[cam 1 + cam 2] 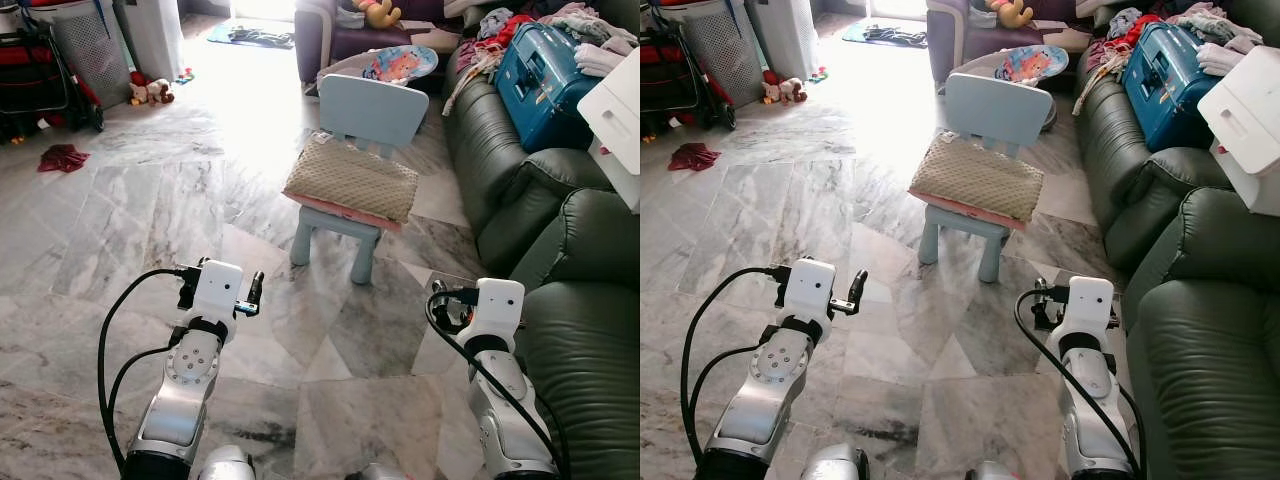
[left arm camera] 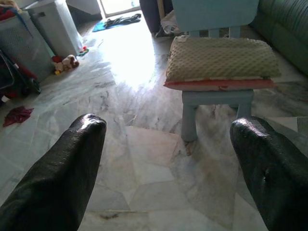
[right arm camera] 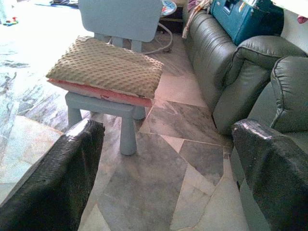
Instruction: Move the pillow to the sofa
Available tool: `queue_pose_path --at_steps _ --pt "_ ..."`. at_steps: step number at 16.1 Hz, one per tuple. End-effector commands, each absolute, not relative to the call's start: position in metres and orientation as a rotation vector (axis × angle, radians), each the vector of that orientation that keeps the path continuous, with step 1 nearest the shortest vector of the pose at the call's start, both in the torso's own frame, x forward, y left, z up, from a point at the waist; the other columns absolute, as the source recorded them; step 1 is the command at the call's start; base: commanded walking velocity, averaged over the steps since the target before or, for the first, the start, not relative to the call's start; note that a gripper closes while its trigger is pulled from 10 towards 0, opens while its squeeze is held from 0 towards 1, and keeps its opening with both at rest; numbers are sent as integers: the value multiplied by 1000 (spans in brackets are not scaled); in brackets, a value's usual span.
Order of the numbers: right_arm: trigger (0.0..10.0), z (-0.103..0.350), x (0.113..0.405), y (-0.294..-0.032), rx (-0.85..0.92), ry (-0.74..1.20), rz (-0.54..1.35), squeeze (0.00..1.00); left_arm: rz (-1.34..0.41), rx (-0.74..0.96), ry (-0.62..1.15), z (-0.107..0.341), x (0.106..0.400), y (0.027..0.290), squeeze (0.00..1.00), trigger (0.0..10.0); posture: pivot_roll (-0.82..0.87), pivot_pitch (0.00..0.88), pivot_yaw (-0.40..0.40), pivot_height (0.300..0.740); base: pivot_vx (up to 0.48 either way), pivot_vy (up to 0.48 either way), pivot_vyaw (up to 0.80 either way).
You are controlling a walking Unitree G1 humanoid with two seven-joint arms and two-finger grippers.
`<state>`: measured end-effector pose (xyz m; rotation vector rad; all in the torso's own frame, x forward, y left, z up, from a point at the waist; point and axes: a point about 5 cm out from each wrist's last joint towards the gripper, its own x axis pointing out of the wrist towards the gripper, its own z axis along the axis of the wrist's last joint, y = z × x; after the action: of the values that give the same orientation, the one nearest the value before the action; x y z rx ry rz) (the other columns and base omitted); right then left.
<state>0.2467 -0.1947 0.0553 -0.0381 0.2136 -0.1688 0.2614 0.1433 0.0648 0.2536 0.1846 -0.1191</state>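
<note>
- The dark green leather sofa [image 1: 545,215] runs along the robot's right, with clothes and a blue case [image 1: 540,80] piled at its far end.
- A small pale blue chair [image 1: 365,120] stands on the marble floor [image 1: 150,200] just beside the sofa.
- The tan dotted pillow [image 1: 352,180] lies on the chair seat.
- The left gripper [image 2: 168,159] and right gripper [image 3: 166,166] hover short of the chair, jaws apart.

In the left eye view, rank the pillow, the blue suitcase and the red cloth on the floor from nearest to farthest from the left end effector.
1. Pillow, ahead and to the right of the left end effector, on the small chair.
2. Red cloth, ahead-left on the floor.
3. Blue suitcase, far right on the sofa.
</note>
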Motion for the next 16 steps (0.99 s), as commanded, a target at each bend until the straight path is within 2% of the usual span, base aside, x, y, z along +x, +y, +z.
queue_pose_path --at_steps 1,16 --pt "10000 58 247 -196 -43 208 -174 0 -123 256 177 68 261 142 0 10000 43 0 -48 740 0 0 0" --pt "10000 58 247 -196 -43 208 -174 0 -123 256 177 68 261 142 0 10000 43 0 -48 740 0 0 0"
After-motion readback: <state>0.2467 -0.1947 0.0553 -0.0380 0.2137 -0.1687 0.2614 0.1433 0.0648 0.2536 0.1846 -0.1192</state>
